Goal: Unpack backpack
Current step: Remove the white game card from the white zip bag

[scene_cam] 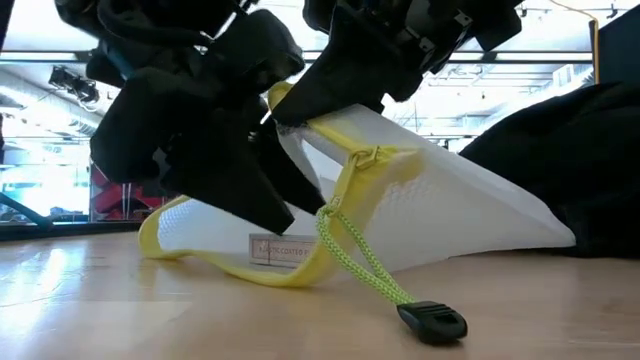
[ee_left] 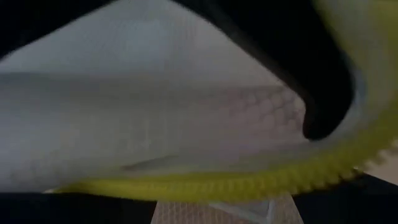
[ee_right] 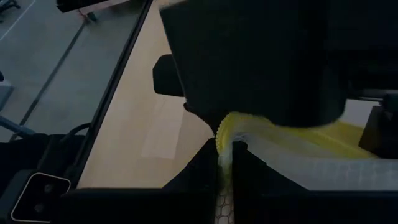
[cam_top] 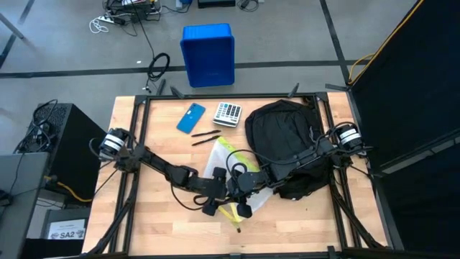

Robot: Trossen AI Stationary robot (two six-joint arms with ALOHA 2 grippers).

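A white mesh pouch with yellow edging lies left of the black backpack; in the low view the pouch is raised at one yellow corner and rests on its lower edge. My right gripper is shut on that raised corner. My left gripper stands open close against the pouch, which fills the left wrist view; one finger is in front of the pouch's near face. A yellow-green cord trails to a black toggle on the table. My right gripper pinches the pouch's yellow zipper edge at its raised corner between its two fingers, slanting down from the table's right. That corner is lifted; the pouch's lower edge stays on the table and the cord hangs slack. My left gripper: I cannot tell whether its fingers touch the pouch.
A blue phone, a calculator and a dark pen lie at the table's far side. A blue bin stands on the floor beyond the table. Bare wood shows along the near edge.
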